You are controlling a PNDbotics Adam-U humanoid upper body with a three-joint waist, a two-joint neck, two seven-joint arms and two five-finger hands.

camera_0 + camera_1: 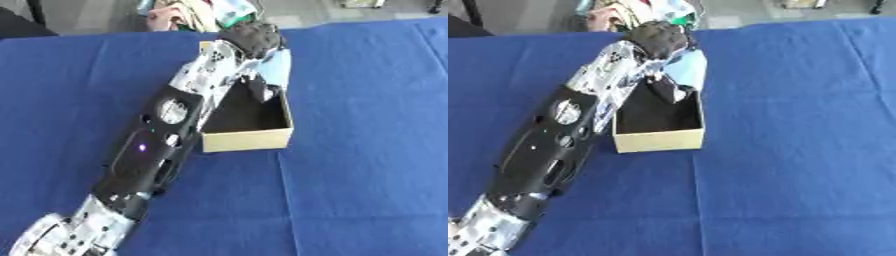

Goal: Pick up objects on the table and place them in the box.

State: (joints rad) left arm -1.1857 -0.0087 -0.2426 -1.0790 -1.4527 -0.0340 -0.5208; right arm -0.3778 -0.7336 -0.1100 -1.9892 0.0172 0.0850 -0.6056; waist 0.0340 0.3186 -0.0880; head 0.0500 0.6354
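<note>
My left hand (252, 39) pinches a pale blue cloth (688, 70), soft, light and limp, hanging below my fingers over the box (248, 139).

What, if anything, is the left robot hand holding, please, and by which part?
The left robot hand holds a light blue object by its upper edge, over the box.

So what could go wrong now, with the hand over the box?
The left hand holds a light blue object over the box's far edge, so on release it might catch the rim and fall outside. The forearm lies along the box's left wall and might push the box when it pulls back.
</note>
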